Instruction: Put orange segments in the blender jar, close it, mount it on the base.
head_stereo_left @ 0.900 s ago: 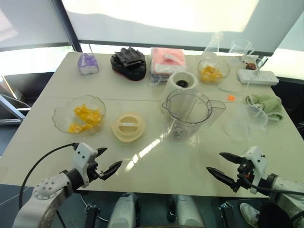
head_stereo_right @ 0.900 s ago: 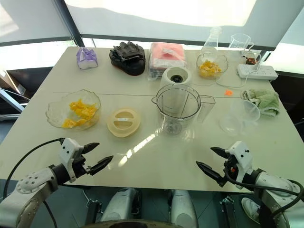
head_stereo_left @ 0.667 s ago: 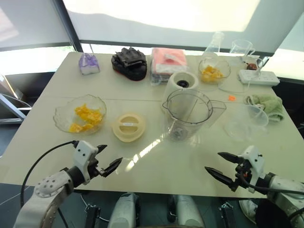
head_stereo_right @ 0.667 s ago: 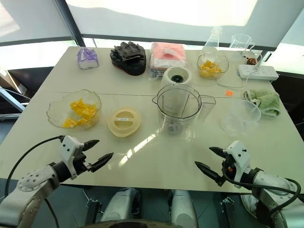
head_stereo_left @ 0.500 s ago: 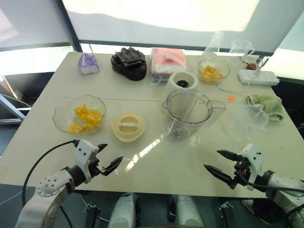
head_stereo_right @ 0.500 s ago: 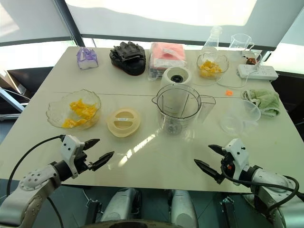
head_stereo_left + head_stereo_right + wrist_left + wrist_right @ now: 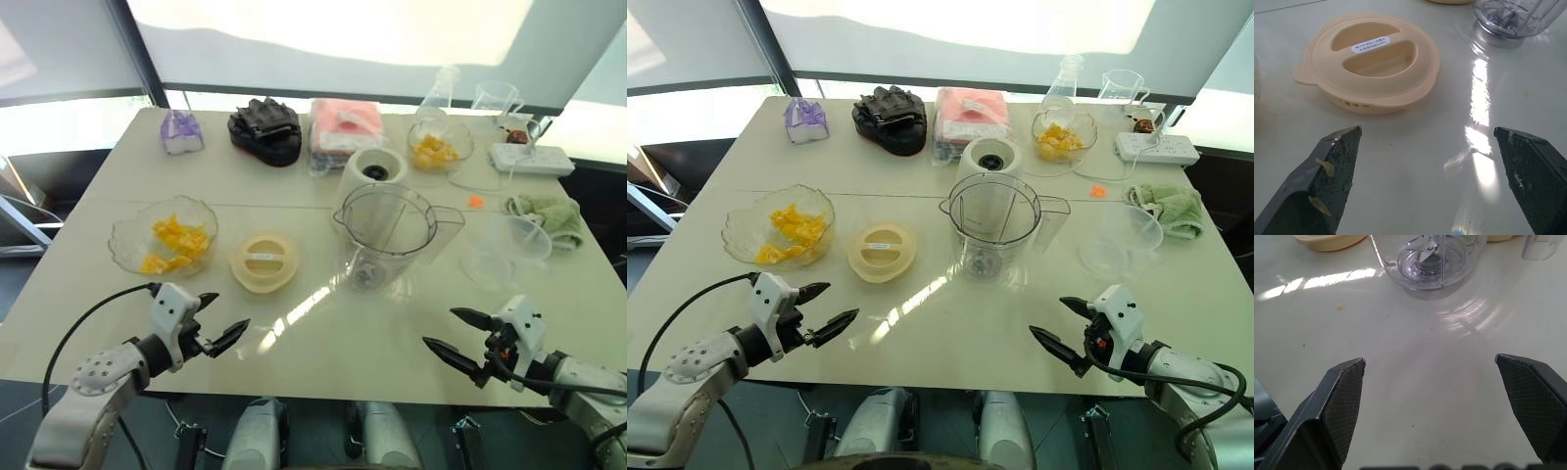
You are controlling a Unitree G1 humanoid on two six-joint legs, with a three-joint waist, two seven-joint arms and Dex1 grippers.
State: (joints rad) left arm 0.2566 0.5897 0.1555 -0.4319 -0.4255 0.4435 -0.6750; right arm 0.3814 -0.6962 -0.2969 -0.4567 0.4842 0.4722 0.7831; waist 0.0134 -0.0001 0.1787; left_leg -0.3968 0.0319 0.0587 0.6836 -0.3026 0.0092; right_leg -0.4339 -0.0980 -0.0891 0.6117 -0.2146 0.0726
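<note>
The clear blender jar (image 7: 387, 235) stands upright and lidless at the table's middle, its blades showing at the bottom (image 7: 1427, 259). Right behind it stands the off-white base (image 7: 375, 171). Orange segments (image 7: 176, 245) lie in a glass bowl at the left, and more orange segments (image 7: 436, 152) fill a small bowl at the back right. The cream lid (image 7: 263, 261) lies flat between the left bowl and the jar. My left gripper (image 7: 230, 310) hovers open over the table's near edge, in front of the lid (image 7: 1371, 61). My right gripper (image 7: 439, 328) is open near the front right, facing the jar.
An empty clear bowl (image 7: 507, 253) and a green cloth (image 7: 549, 213) sit at the right. A loose orange bit (image 7: 476, 202) lies near them. Along the back are a purple item (image 7: 182, 132), a black object (image 7: 265, 129), a pink packet (image 7: 347, 125), a flask (image 7: 443, 90), a beaker (image 7: 495, 98) and a power strip (image 7: 532, 159).
</note>
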